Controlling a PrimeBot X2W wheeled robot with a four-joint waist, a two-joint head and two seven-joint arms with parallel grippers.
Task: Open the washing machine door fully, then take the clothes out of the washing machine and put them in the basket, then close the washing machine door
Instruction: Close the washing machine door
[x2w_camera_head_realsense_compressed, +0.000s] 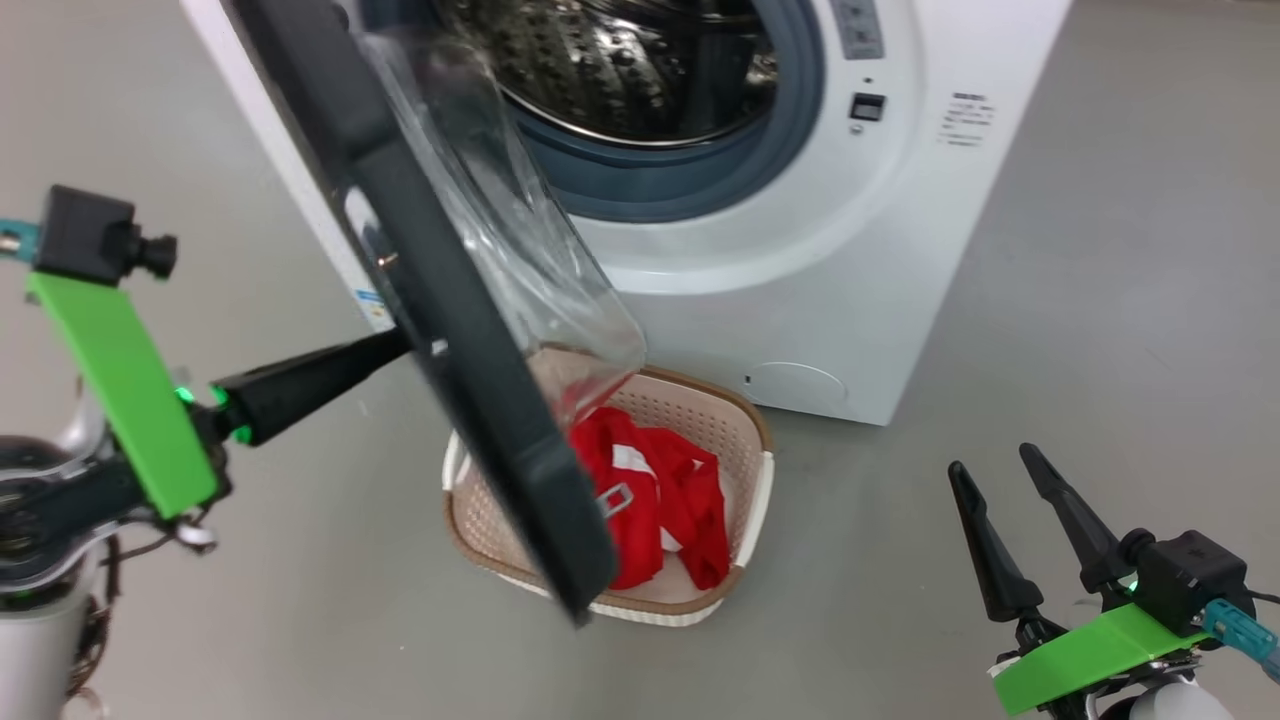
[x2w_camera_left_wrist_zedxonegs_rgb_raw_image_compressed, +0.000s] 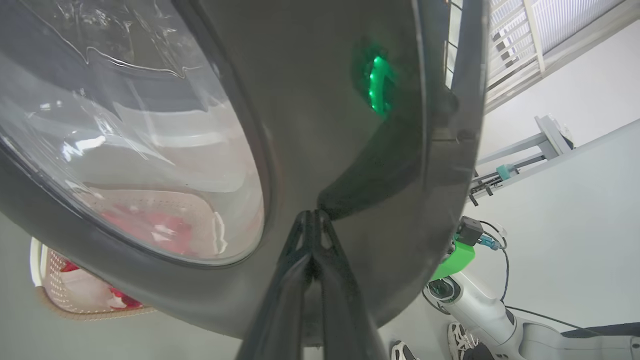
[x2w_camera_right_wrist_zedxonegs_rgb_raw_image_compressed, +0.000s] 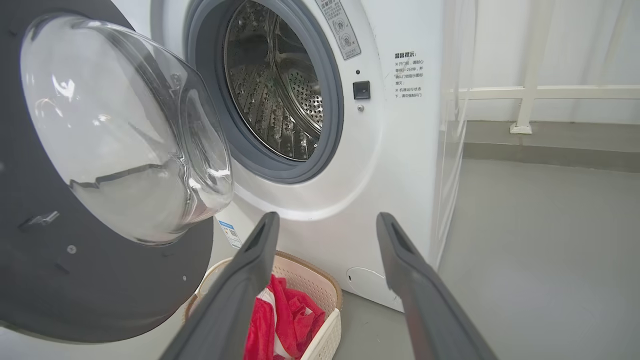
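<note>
- Before the robot, head view: the washing machine door (x2w_camera_head_realsense_compressed: 440, 320) hangs part-way open, its black rim edge-on across the frame, well short of the washing machine (x2w_camera_head_realsense_compressed: 800, 300) front.
- What shows of the steel drum is bare; no red fabric in it.
- The clothes (x2w_camera_head_realsense_compressed: 660, 500) lie in the basket (x2w_camera_head_realsense_compressed: 752, 500), which stands on the floor just in front of the machine, partly hidden by the door's lower edge.
- Left gripper (x2w_camera_head_realsense_compressed: 395, 347) is closed on nothing, its tip reaching to the door's outer face. Right gripper (x2w_camera_head_realsense_compressed: 992, 460) is spread wide and empty, well apart from everything.
- Left wrist view: left gripper (x2w_camera_left_wrist_zedxonegs_rgb_raw_image_compressed: 312, 212) has its fingers pressed together, tips apparently against the glossy rim of the door (x2w_camera_left_wrist_zedxonegs_rgb_raw_image_compressed: 310, 125). Basket (x2w_camera_left_wrist_zedxonegs_rgb_raw_image_compressed: 45, 295) and clothes (x2w_camera_left_wrist_zedxonegs_rgb_raw_image_compressed: 122, 300) show below the rim.
- Right wrist view: right gripper (x2w_camera_right_wrist_zedxonegs_rgb_raw_image_compressed: 327, 220) is wide open, holding nothing. The door (x2w_camera_right_wrist_zedxonegs_rgb_raw_image_compressed: 75, 280) shows its bulging glass side; the machine (x2w_camera_right_wrist_zedxonegs_rgb_raw_image_compressed: 400, 175) mouth is uncovered, drum empty as far as visible. Clothes (x2w_camera_right_wrist_zedxonegs_rgb_raw_image_compressed: 280, 320) sit inside the basket (x2w_camera_right_wrist_zedxonegs_rgb_raw_image_compressed: 325, 330).
- Judgement: opening and unloading look done. Closing the door is the step in hand, with the swing to the latch left to do.
</note>
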